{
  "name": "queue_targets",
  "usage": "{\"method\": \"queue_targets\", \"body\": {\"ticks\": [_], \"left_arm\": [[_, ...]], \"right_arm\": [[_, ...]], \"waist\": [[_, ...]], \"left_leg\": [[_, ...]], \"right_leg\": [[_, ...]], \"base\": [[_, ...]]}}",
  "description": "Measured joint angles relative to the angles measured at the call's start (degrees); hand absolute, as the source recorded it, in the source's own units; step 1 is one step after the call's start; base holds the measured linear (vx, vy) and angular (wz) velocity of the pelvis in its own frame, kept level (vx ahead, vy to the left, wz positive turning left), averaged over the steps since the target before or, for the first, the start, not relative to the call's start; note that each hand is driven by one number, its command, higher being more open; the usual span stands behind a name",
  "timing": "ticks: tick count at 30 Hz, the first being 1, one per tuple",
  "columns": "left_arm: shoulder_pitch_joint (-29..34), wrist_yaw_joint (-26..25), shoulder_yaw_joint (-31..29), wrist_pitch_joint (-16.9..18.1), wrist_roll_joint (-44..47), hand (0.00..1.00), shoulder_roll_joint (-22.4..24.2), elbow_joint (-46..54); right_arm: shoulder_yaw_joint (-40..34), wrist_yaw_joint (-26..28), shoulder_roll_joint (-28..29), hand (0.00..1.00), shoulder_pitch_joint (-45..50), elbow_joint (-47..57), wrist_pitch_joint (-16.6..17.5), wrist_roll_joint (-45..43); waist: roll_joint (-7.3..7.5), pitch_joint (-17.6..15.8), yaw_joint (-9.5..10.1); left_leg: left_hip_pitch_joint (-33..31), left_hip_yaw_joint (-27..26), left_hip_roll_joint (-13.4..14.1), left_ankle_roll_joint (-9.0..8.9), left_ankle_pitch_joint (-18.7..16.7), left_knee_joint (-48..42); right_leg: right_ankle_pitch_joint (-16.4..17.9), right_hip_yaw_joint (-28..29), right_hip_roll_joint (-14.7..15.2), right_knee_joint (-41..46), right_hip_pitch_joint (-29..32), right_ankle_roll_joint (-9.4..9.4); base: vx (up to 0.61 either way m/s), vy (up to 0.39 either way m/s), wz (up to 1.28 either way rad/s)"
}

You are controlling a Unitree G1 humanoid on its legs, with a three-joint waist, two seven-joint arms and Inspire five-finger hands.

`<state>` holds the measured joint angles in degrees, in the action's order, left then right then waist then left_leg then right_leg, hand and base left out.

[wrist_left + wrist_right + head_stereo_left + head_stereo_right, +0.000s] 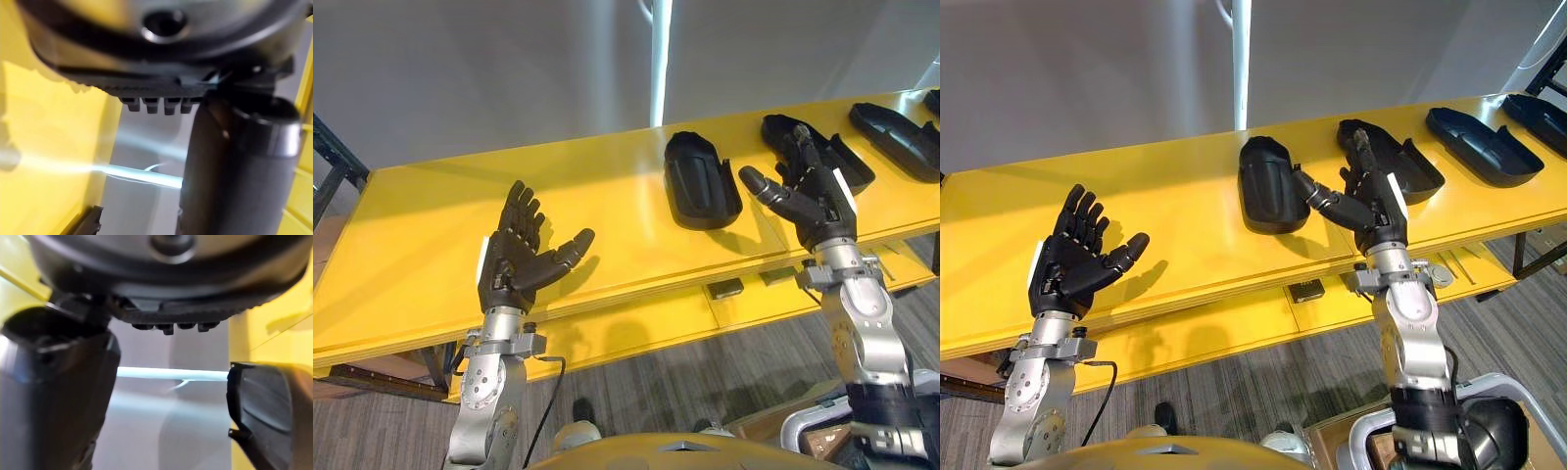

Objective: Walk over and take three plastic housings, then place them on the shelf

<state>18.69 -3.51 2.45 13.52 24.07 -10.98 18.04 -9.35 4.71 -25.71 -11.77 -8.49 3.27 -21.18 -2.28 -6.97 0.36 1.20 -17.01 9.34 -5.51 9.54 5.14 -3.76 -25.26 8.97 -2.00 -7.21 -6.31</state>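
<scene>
While left robot hand (514,262) and right robot hand (818,201) hover open, housings (700,181) line table (421,225).

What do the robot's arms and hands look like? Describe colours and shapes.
The left arm and right arm are silver-grey, built of rounded segments. The left robot hand and right robot hand are black, with segmented fingers and a white strip along one edge.
</scene>
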Motion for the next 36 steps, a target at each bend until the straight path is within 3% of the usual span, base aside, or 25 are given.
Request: {"method": "queue_targets", "body": {"ticks": [6, 15, 21, 24, 36], "left_arm": [[0.05, 0.01, 0.04, -0.05, 0.04, 1.00, 0.00, 0.00], [-0.16, 0.33, 0.93, -0.06, 0.17, 1.00, -0.42, -0.25], [-0.35, 0.98, 1.80, -0.10, 0.32, 1.00, -1.07, -2.56], [-0.92, 1.12, 2.36, -0.10, 0.70, 1.00, -1.36, -3.00], [-3.09, 2.14, 5.80, -0.09, 1.08, 1.00, -2.44, -4.44]], "right_arm": [[0.27, -3.03, -3.94, 1.00, -11.55, -20.79, 0.02, -3.06], [7.17, 4.74, -7.71, 1.00, -23.36, -36.76, 1.01, -6.36], [10.35, 7.18, -7.83, 1.00, -29.48, -44.01, 0.68, -6.21], [10.86, 6.99, -7.85, 1.00, -32.16, -48.35, -0.35, -6.13], [11.99, 6.03, -7.88, 1.00, -40.71, -56.01, -2.88, -3.24]], "waist": [[-0.25, 0.01, 2.56], [-0.37, -0.09, 4.40], [-0.22, -0.25, 4.88], [-0.04, -0.47, 5.87], [-0.41, -3.09, 6.15]], "left_leg": [[-1.08, 2.02, -0.28, -0.05, 0.59, 0.00], [-1.69, 3.77, -0.80, 0.56, 1.09, 0.00], [-1.73, 4.51, -0.69, 0.78, 1.27, -0.01], [-1.73, 4.52, -0.68, 0.77, 1.30, -0.01], [-1.70, 4.49, -0.64, 0.87, 1.42, -0.03]], "right_leg": [[-0.03, -1.94, 0.09, 0.07, -0.18, 0.00], [-0.27, -3.53, 0.47, -0.27, -1.01, -0.22], [-0.54, -4.31, 0.15, -1.22, -1.91, -0.23], [-0.50, -4.28, -0.09, -1.26, -1.92, -0.16], [-0.44, -4.19, -0.13, -1.21, -1.87, -0.05]], "base": [[-0.04, 0.012, 0.17], [-0.01, 0.010, 0.10], [0.01, -0.007, 0.06], [0.00, 0.000, 0.00], [0.00, 0.000, 0.00]]}}
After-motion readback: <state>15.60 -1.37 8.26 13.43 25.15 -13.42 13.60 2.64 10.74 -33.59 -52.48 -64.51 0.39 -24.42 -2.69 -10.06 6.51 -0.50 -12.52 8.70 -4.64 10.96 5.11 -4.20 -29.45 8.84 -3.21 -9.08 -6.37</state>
